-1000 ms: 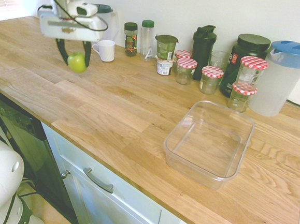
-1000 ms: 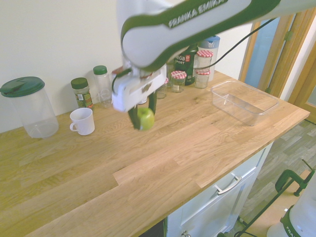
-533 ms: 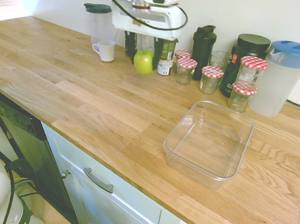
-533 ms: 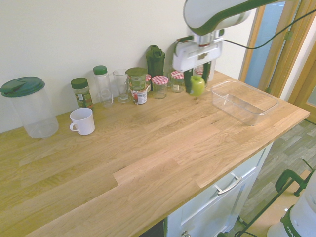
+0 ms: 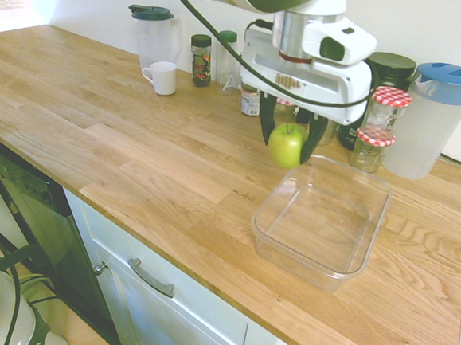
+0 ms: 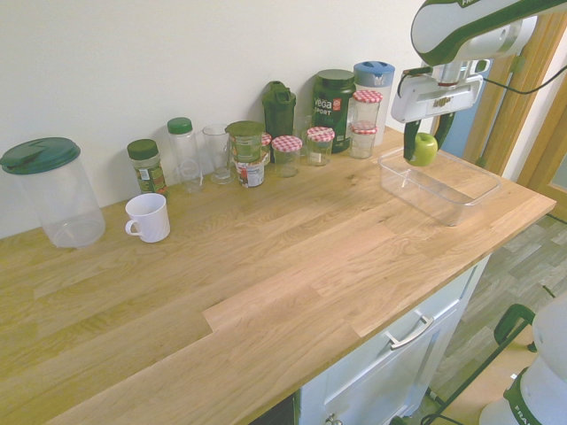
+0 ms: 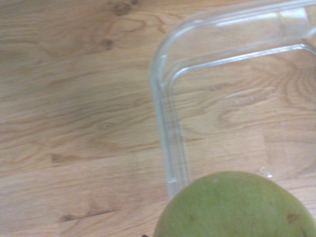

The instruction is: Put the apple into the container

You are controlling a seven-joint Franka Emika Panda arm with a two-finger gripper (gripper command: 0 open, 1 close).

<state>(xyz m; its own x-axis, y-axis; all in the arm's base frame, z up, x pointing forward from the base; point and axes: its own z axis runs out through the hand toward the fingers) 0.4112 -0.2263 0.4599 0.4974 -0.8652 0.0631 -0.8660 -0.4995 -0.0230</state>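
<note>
Hanging over the far left corner of the tub, the gripper (image 5: 290, 144) is seen pointing straight down with its two dark fingers clamped on the apple (image 5: 286, 144), one on each flank, so the fruit is held clear of the worktop (image 5: 136, 157). In the wrist view the apple's green skin (image 7: 237, 205) fills the lower edge, and the rounded corner of the container (image 7: 165, 98) is seen just beneath it, so the fruit is judged to sit right over the rim rather than over the middle of the floor. From the opposite side the apple (image 6: 424, 149) is shown above the end of the container (image 6: 443, 199) nearest the jars. The apple is judged firm and fairly light, but round and shiny, so a grip across its widest part is wanted, and that looks to be what is had here; a hold nearer the top or the stem could let it squirt out. Bruising is a risk if it is dropped from height. The tub is thin, clear and probably light, so it may be shoved aside if it is knocked. Behind it, the red-checked jars (image 5: 372, 144) and a blue-lidded pitcher (image 5: 430, 120) are lined up along the wall.
</note>
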